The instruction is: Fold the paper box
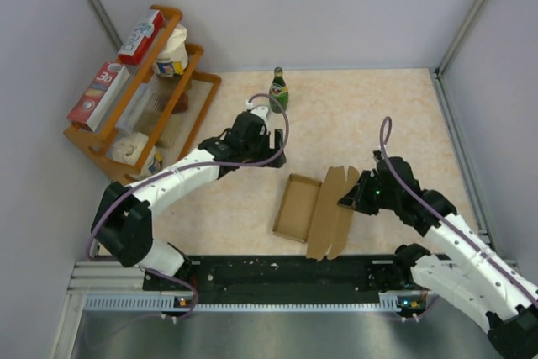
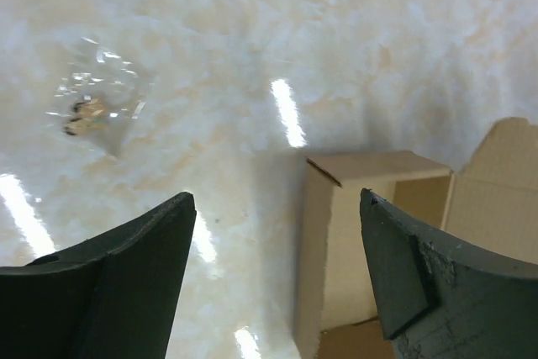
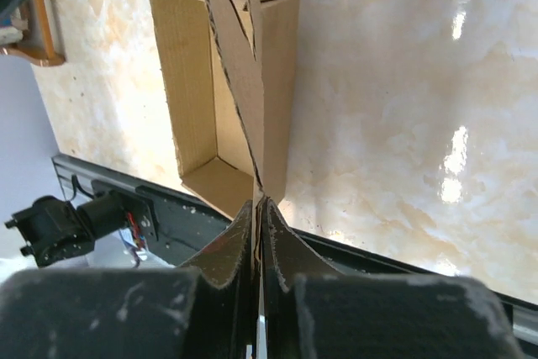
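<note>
1. Right wrist view: right pincer (image 3: 256, 208) is clamped shut on a thin upright flap of the paper box (image 3: 193, 81).
2. Paper box: open brown tray lying on the worktop (image 1: 395, 107), directly ahead of the right pincer.
3. Left pincer (image 2: 277, 199): jaws wide apart, holding nothing. The box lies near it, untouched.

Nothing legible here: print on the red-and-white boxes (image 1: 99, 94) on the rack (image 1: 208, 79) blurs out, as does the label of the green bottle (image 1: 278, 90) beside the rack.
</note>
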You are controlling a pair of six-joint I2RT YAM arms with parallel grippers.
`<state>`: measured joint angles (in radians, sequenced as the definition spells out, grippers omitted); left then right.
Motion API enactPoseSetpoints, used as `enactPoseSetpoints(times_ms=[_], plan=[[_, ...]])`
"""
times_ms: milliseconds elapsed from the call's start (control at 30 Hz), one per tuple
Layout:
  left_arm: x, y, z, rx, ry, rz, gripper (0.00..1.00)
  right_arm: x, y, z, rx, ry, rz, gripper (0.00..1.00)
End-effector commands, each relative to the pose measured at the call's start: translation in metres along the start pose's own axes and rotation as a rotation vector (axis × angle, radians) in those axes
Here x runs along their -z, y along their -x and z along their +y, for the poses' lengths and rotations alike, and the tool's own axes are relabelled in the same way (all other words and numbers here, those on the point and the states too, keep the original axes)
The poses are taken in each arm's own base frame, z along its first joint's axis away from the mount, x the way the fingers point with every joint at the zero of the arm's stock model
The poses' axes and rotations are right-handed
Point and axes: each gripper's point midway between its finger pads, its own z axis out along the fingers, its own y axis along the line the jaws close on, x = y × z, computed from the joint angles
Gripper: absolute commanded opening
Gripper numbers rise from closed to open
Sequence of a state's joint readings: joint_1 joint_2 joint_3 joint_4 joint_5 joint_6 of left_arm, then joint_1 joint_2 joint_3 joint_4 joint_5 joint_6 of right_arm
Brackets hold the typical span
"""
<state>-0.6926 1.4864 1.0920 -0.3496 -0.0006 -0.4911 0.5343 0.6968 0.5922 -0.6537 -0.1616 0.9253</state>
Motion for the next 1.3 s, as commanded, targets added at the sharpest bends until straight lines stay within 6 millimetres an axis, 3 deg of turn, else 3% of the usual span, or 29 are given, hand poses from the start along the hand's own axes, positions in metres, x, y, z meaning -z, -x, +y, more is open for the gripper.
enactPoseSetpoints(times_ms=[0,233,400,633,1033,1267], plan=[[0.007,0.019,0.030,-0.002,0.066,-0.034,0.83,0.006,0.012,0.022,0.177,0.043,0.059,0.01],[0.005,0.026,0.054,-0.003,0.113,-0.033,0.82,0.008,0.028,0.031,0.307,0.041,0.150,0.00],[-0.008,0.025,0.073,0.005,0.155,-0.005,0.81,0.007,0.043,0.037,0.366,0.015,0.167,0.00],[-0.029,0.010,0.088,0.021,0.210,0.056,0.81,0.007,0.054,0.043,0.398,0.005,0.151,0.00],[-0.040,0.009,0.106,0.116,0.229,0.069,0.82,0.000,0.056,0.036,0.428,-0.031,0.176,0.00],[-0.057,0.006,0.117,0.125,0.283,0.111,0.87,-0.001,0.054,0.030,0.426,-0.047,0.175,0.00]])
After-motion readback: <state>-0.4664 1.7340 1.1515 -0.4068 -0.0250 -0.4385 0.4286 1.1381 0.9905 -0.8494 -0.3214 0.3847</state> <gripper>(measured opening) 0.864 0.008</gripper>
